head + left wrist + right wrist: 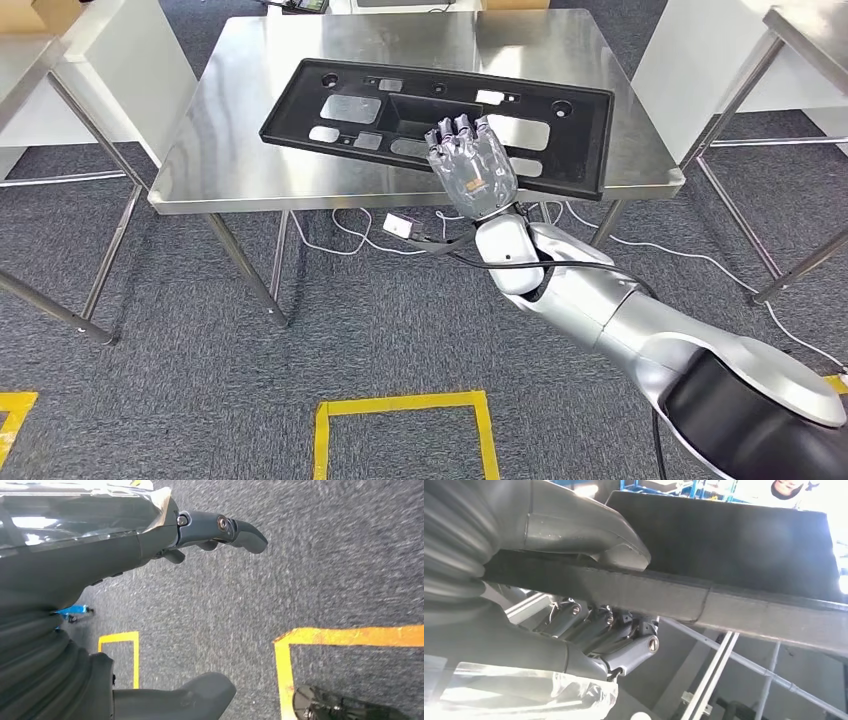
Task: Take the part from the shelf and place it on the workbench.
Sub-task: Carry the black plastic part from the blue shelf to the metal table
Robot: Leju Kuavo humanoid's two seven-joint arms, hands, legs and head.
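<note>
The right hand [471, 165] was clamped on the near long edge of the black plastic panel [400, 105], which lay over the steel workbench [230, 150] with its long axis running left-right, while the left hand [150, 545] hung with fingers apart, holding nothing.

part [440, 120]: black | workbench [240, 130]: silver steel | floor [300, 340]: grey carpet, yellow tape squares [400, 405]

Right arm [640, 330] reaches up and forward from the lower right, wrist angled left. Right hand [470, 165] clamps the part [440, 120] at its near edge, dark fingers [455, 130] lying on top, thumb [589, 530] pressed against the opposite face. Left hand [150, 545] hangs over the floor, fingers apart, holding nothing.
</note>
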